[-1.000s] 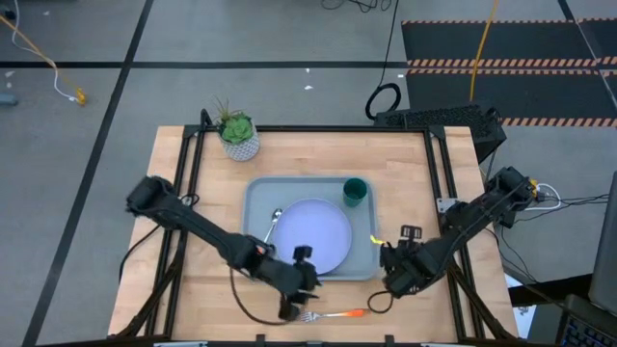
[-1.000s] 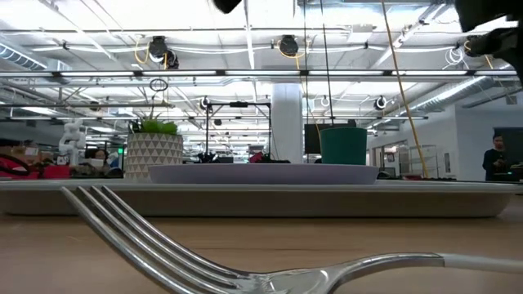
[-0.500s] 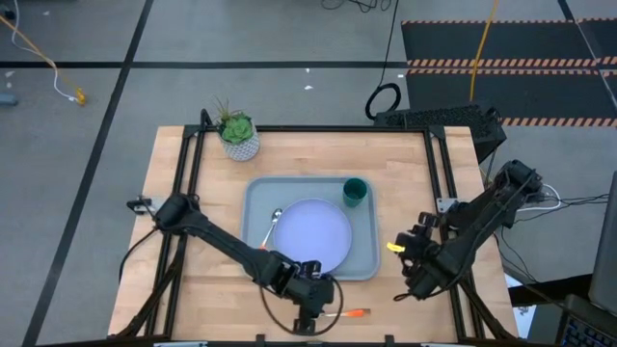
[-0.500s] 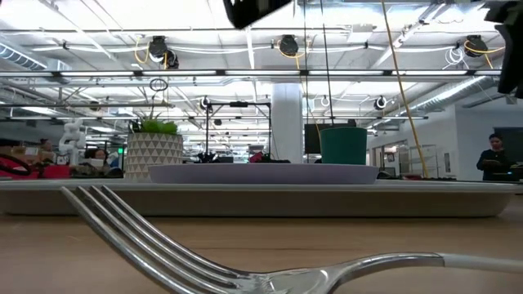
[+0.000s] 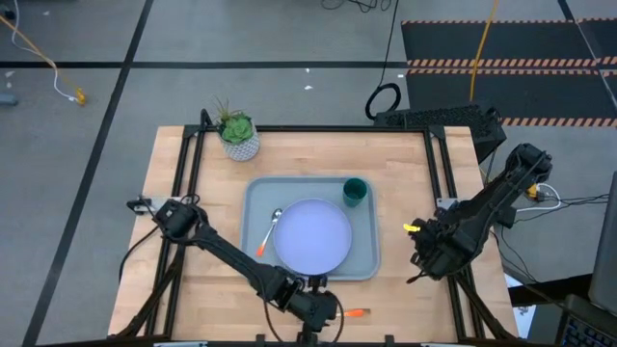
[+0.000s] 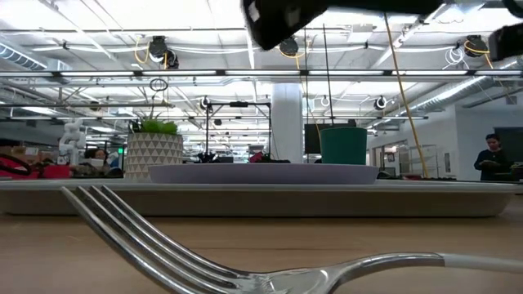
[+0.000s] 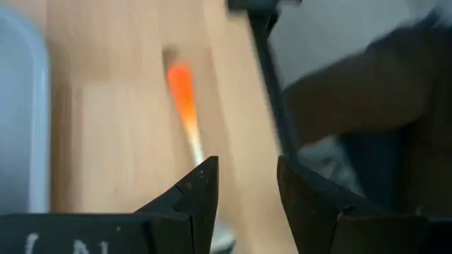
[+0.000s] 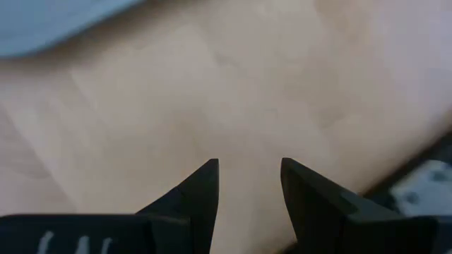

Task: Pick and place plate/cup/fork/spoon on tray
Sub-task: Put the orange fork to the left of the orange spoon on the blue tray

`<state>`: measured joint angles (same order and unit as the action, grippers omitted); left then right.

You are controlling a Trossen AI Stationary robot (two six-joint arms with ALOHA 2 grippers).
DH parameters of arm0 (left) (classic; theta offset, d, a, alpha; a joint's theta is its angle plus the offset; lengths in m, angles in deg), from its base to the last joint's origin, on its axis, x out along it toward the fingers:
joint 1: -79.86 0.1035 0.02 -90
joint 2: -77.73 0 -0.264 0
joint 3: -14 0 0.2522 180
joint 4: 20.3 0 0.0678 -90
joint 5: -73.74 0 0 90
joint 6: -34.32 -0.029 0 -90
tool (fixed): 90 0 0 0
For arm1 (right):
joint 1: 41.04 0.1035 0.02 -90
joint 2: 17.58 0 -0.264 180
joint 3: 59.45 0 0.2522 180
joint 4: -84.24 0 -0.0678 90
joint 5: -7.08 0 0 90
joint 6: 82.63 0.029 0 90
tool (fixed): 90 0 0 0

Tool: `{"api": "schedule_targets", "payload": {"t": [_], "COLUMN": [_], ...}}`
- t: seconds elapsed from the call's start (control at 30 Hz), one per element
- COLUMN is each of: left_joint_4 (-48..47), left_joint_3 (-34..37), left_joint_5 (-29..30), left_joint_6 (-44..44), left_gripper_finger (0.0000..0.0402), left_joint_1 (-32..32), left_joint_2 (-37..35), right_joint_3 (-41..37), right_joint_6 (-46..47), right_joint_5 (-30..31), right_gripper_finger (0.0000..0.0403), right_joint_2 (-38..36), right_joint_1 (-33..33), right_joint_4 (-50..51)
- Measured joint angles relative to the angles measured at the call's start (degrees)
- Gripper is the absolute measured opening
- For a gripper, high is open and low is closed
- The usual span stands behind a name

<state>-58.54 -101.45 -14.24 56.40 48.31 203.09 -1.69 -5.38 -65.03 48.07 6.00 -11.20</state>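
Fork [image 6: 245, 261] lies on bare wood at the near edge of the desk [image 5: 193, 280], outside the tray [image 5: 368, 253]; from above only its orange handle tip pokes out beside the left arm, while the low view shows its silver tines close up.

The left pincer [image 7: 246, 185] hangs over that fork with its fingers spread apart and nothing between them; its own wrist view shows the orange handle just ahead of the gap.

The right pincer [image 8: 248, 185] sits over bare wood off the tray's right side, fingers likewise parted and holding nothing, with a sliver of the tray at the corner of its wrist view.

The plate [image 5: 312, 235] rests flat in the middle of the tray. The cup [image 5: 355, 191] stands upright in the tray's far right corner, just beside the plate. The spoon [image 5: 269, 229] lies in the tray along the plate's left edge, bowl pointing away from the near edge.

A potted plant [image 5: 238, 135] stands near the desk's far left corner.

White marks on both wrist mounts are cut off and cannot be read.
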Motion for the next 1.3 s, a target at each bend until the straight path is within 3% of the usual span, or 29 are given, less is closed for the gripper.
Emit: {"api": "schedule_targets", "payload": {"t": [0.23, 0.53, 1.07, 1.3], "left_joint_4": [-0.2, -1.5, -1.1, -0.8], "left_joint_3": [0.0, 0.0, 0.0, -0.1], "left_joint_5": [2.2, 4.1, 1.4, 3.6], "left_joint_6": [-2.3, 0.1, 0.6, 1.0], "left_gripper_finger": [0.0147, 0.0147, 0.0147, 0.0139], "left_joint_1": [-1.3, 0.3, -0.2, -0.1], "left_joint_2": [3.4, 5.6, 8.7, 9.1], "right_joint_3": [-4.3, -4.3, -4.3, -4.3], "right_joint_6": [0.2, 1.4, 2.3, 2.4], "right_joint_5": [-0.2, -0.6, -1.8, -1.8], "right_gripper_finger": [0.0144, 0.0144, 0.0144, 0.0144], "right_joint_2": [-3.4, -3.8, -3.8, -3.8], "right_joint_1": [0.0, 0.0, 0.0, 0.0], "right_joint_4": [-8.9, -11.1, -12.7, -13.2]}}
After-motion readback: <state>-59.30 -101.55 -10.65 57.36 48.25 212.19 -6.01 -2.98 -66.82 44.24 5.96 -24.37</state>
